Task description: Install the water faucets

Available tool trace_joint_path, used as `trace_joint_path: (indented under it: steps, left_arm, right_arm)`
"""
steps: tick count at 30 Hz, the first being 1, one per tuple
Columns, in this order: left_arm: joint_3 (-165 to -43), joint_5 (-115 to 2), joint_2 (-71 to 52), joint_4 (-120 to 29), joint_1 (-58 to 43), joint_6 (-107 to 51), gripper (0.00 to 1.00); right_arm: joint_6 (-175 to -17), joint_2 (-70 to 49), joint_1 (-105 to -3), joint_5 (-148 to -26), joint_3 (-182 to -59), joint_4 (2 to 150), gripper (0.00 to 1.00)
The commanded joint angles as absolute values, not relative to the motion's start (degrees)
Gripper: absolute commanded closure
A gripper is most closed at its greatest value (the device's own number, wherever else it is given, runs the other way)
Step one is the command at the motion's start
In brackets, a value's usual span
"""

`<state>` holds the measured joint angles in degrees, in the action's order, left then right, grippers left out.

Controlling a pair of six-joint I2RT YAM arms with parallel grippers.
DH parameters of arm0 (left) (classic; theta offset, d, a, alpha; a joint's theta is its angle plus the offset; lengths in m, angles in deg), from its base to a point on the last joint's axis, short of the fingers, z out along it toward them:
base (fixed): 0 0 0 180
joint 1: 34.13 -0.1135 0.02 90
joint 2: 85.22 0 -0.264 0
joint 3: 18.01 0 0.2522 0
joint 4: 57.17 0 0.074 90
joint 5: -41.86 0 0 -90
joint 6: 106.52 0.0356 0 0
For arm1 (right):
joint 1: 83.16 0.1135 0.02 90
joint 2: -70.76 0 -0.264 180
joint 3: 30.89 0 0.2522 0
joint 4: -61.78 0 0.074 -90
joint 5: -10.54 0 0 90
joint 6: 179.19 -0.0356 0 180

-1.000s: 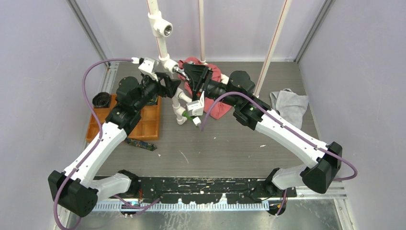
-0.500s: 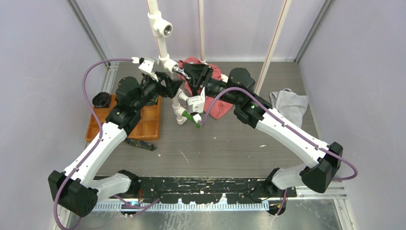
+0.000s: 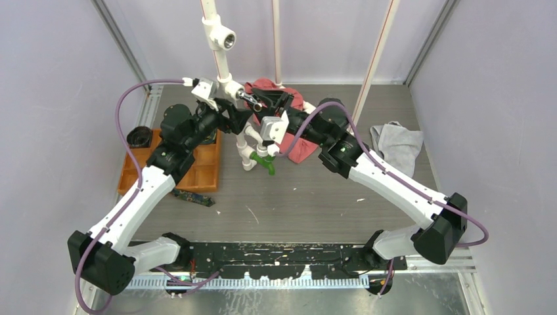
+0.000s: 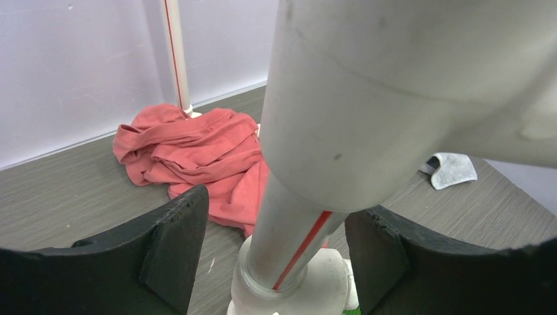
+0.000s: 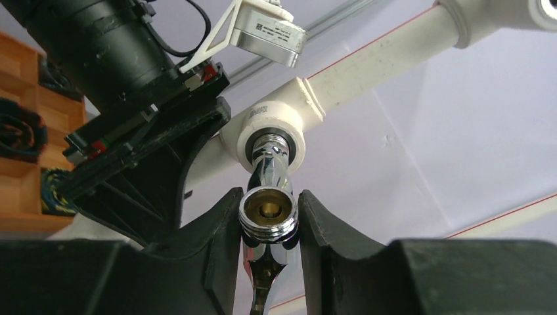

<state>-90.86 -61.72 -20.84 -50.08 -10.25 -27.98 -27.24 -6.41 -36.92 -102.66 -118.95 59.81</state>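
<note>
I see the grey table [image 3: 315, 197] with the white pipe [image 3: 223, 65] standing at its far side and a red cloth [image 4: 190, 147] heaped behind it. My left gripper [image 4: 276, 256] straddles that pipe, jaws wide; I cannot tell whether they press on it. My right gripper [image 5: 268, 216] is pinched tight on the silver faucet [image 5: 270, 167], whose stem sits in the mouth of a pipe fitting. The green tap [image 3: 265, 159] is at the pipe's lower fitting.
</note>
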Motion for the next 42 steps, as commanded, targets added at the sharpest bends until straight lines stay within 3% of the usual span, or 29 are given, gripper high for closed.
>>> trace_joint_path:
  steps: [1,23,42]
  left_arm:
    - [-91.5,-62.9,-21.1,-54.4,-10.6,-28.4,0.26]
    - [-90.9,-63.2,-21.9,-54.2,-10.6,-28.7,0.26]
    - [-89.1,-63.3,-24.4,-53.8,-10.6,-29.5,0.26]
  right_arm:
    - [-41.2,-6.6,-37.0,-101.4,-117.7,49.5,0.99]
    - [-83.2,-8.1,-37.0,-93.7,-112.7,32.5,0.99]
    - [-126.0,-6.3,-38.9,-84.7,-114.7,35.7,0.99]
